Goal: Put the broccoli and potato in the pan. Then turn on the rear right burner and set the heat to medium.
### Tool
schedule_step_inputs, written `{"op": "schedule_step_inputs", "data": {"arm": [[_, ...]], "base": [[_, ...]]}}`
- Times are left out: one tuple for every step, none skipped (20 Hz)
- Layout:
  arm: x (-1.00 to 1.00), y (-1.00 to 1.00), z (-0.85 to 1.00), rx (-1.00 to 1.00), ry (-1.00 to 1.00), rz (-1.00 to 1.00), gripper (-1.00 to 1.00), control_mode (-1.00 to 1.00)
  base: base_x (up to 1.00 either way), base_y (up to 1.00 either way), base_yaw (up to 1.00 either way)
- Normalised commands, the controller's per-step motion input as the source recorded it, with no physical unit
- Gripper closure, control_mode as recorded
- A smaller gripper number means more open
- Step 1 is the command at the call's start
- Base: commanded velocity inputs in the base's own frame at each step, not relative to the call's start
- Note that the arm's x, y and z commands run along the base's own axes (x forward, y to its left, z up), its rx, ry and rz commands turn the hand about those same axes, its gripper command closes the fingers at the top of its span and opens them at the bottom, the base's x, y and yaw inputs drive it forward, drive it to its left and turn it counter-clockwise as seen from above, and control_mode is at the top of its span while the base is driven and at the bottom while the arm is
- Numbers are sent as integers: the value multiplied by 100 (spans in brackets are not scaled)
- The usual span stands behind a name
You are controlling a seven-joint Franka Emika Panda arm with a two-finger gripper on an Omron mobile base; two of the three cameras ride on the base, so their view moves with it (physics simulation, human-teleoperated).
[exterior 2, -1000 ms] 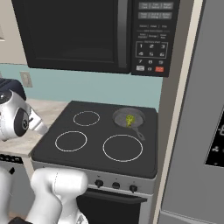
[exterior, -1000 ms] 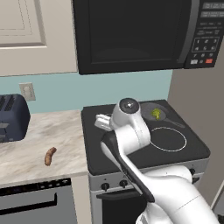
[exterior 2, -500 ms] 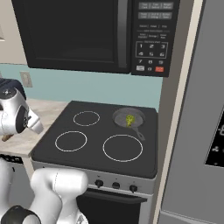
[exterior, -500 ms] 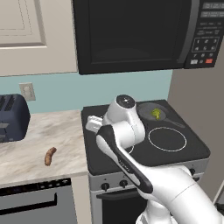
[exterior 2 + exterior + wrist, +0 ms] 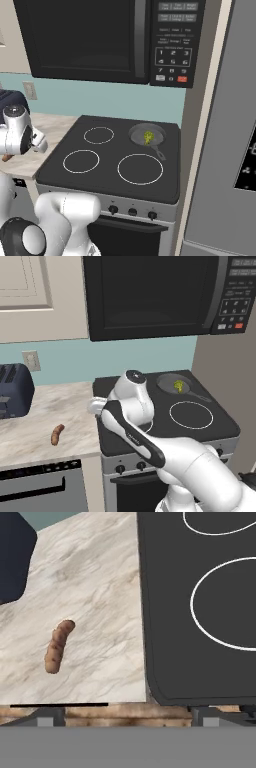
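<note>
From the hand camera I look down on the marble counter [image 5: 95, 582], my gripper [image 5: 122, 712] spread wide with nothing between its two dark tips at the frame's bottom edge. The potato [image 5: 58, 646], an orange-brown curved piece, lies alone on the counter just ahead of the fingers and off to their left side in that view, well clear of the stove's edge. A corner of the dark toaster [image 5: 12, 559] sits beyond it at the counter's back.

In the left base view my arm bends over the seam between counter and stove [image 5: 150, 401], the wrist hanging above the stove's left edge. The potato [image 5: 57, 434] rests near the counter's front edge, and the toaster [image 5: 14, 390] stands against the wall beside a wall outlet [image 5: 31, 360].

Farther back, the pan [image 5: 176, 384] sits on the rear right burner, its thin handle pointing toward the front right. The broccoli [image 5: 178, 386] lies inside it; the right base view shows the same floret [image 5: 148, 136] in the pan [image 5: 145, 134]. The microwave [image 5: 100, 37] hangs above the stove.
</note>
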Motion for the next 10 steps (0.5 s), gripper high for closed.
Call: {"op": "schedule_step_inputs", "data": {"arm": [[32, 44, -24, 0, 0, 12, -100, -100], [38, 44, -22, 0, 0, 9, -100, -100], [37, 42, -19, 0, 2, 6, -100, -100], [37, 41, -17, 0, 4, 4, -100, -100], [36, 41, -16, 0, 5, 2, -100, -100], [34, 36, -15, 0, 6, 0, -100, -100], [34, 39, -16, 0, 8, 0, -100, -100], [35, 39, -16, -1, 10, 0, -100, -100], [35, 41, -15, -2, 14, 0, -100, -100], [36, 46, -15, -3, 16, 0, -100, -100]], "base": [[0, 0, 0], [0, 0, 0], [0, 0, 0], [0, 0, 0], [0, 0, 0], [0, 0, 0], [0, 0, 0], [0, 0, 0], [0, 0, 0], [0, 0, 0]]}}
